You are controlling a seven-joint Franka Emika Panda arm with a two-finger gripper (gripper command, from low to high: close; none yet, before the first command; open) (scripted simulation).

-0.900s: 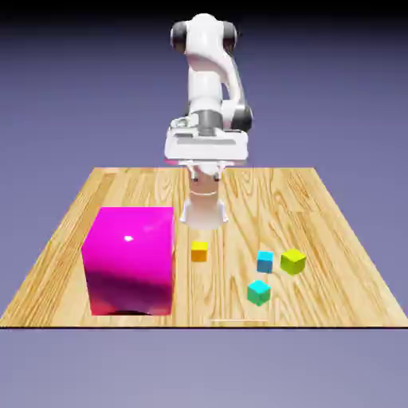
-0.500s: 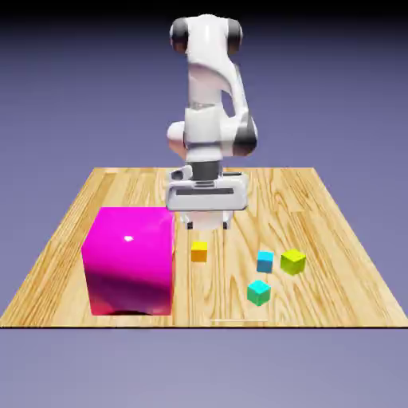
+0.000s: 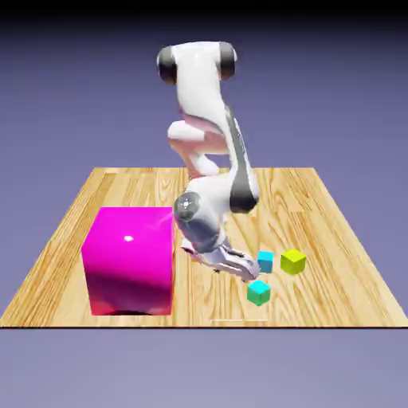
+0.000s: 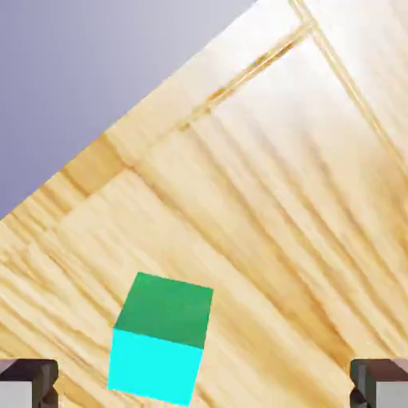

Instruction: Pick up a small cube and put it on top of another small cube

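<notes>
Gripper wide open, teal cube sitting near it
Exterior view: the arm (image 3: 201, 199) leans over the wooden table (image 3: 335, 295), its hand (image 3: 227, 259) just beside the teal cube (image 3: 258, 292), which is on the near right part; blue (image 3: 265, 261) and yellow-green (image 3: 293, 261) cubes sit a bit farther back, big magenta block (image 3: 131, 261) on the left. Hand view: fingertips (image 4: 29, 383) well apart, teal cube lower left between them, not gripped.
</notes>
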